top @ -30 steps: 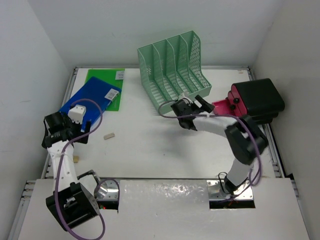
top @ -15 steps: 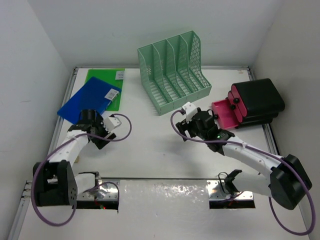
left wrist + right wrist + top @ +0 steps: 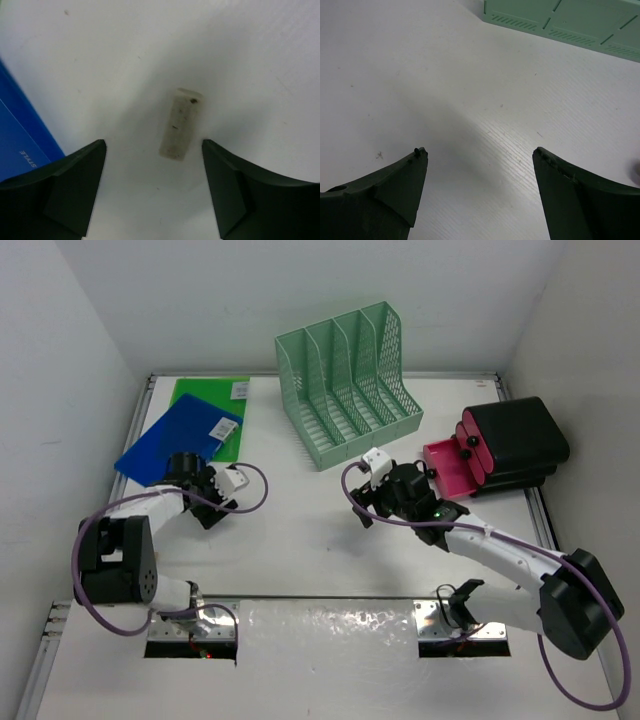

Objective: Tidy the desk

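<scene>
The desk (image 3: 300,540) is a white tabletop with metal rails. A small off-white eraser (image 3: 181,124) lies flat on it, just ahead of and between the tips of my left gripper (image 3: 154,146), which is open and holds nothing. From above, the left gripper (image 3: 212,508) hovers low near the blue folder (image 3: 175,435) and hides the eraser. My right gripper (image 3: 362,504) is open over bare desk in front of the mint-green file rack (image 3: 345,380). In the right wrist view, only desk surface shows between the right gripper (image 3: 480,151) tips.
A green folder (image 3: 210,398) lies partly under the blue one at the back left. A black and pink case (image 3: 500,445) sits at the right edge. The rack's base (image 3: 570,20) is just beyond the right gripper. The blue folder's corner (image 3: 20,145) is left of the left fingers.
The left arm swung in from the left edge and now sits over the eraser. The right arm drew back from the rack toward the middle. Both grippers narrowed slightly.
</scene>
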`<state>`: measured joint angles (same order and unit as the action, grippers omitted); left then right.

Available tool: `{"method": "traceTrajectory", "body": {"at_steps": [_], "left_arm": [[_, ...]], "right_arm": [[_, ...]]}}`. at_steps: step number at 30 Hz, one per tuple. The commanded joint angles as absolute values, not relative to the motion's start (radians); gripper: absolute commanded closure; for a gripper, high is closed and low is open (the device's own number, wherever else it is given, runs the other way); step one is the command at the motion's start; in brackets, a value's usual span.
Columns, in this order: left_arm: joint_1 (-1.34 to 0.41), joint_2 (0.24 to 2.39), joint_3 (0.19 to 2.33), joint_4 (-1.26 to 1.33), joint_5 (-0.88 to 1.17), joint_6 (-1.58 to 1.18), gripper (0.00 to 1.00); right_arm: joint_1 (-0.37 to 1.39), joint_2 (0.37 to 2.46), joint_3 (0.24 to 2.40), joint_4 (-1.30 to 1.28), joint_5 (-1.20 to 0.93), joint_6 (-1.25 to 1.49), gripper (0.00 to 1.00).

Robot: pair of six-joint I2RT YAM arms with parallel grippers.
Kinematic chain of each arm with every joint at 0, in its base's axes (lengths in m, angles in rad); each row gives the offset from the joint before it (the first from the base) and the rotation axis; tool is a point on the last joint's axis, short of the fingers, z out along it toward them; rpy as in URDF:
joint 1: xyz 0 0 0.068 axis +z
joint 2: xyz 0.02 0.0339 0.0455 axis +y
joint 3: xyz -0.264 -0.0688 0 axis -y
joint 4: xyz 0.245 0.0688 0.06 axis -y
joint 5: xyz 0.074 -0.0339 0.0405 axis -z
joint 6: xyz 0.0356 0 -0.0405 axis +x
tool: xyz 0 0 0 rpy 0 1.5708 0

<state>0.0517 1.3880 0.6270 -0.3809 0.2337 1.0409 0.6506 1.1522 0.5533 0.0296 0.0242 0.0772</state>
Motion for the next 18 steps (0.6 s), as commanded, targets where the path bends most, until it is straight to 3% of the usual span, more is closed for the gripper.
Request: {"method": "traceTrajectory", "body": {"at_steps": [1, 3, 6, 7, 9, 14, 18], "left_arm": [[0.043, 1.439, 0.647, -0.282, 0.267, 1.055, 0.29], [0.041, 1.485, 0.661, -0.285, 0.267, 1.045, 0.34], [0.038, 1.532, 0.690, -0.305, 0.268, 1.028, 0.71], [0.037, 1.535, 0.689, -0.313, 0.273, 1.026, 0.90], [0.038, 1.514, 0.684, -0.333, 0.307, 1.026, 1.00], [0.038, 1.323, 0.661, -0.412, 0.428, 0.997, 1.00], [0.037, 1.122, 0.718, -0.529, 0.610, 0.960, 1.00]], "right_arm": [[0.658, 1.157, 0.581, 0.074, 0.006, 0.089, 0.18], [0.660, 1.164, 0.587, 0.064, 0.011, 0.087, 0.18], [0.663, 1.177, 0.595, 0.058, 0.012, 0.086, 0.18], [0.666, 1.180, 0.597, 0.057, 0.012, 0.089, 0.18], [0.672, 1.196, 0.609, 0.052, 0.011, 0.103, 0.18], [0.724, 1.275, 0.684, 0.047, 0.006, 0.207, 0.22], [0.767, 1.357, 0.730, 0.219, -0.189, 0.395, 0.23]]}}
